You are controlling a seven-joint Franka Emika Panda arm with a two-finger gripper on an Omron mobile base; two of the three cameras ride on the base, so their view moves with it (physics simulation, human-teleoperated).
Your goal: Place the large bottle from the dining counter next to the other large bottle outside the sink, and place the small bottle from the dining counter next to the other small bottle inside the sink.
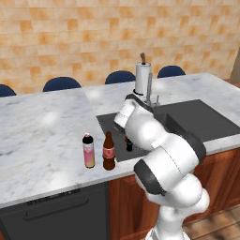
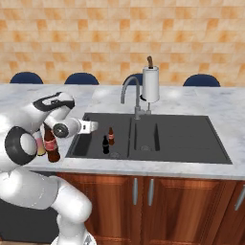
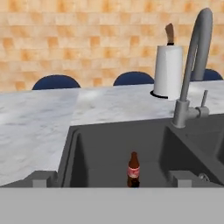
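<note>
Brown glass, the large bottle (image 1: 108, 151) stands on the counter (image 1: 42, 136) beside the pink-orange bottle (image 1: 88, 150). Both small bottles (image 2: 105, 144) stand together in the sink (image 2: 182, 139). The gripper (image 3: 111, 180), wide and empty, apparently need only retreat.

White jointed arm (image 2: 28, 143) with dark joint bands rises from the base, bends at a bulky elbow and reaches forward and low. Forearm runs roughly level; wrist turned so the hand looks along the horizontal. Two-finger gripper (image 3: 112, 178) spread to its full width, nothing between the fingers (image 3: 40, 178). In the hand view, two small dark grey fingertips stand well apart, level with each other.
</note>
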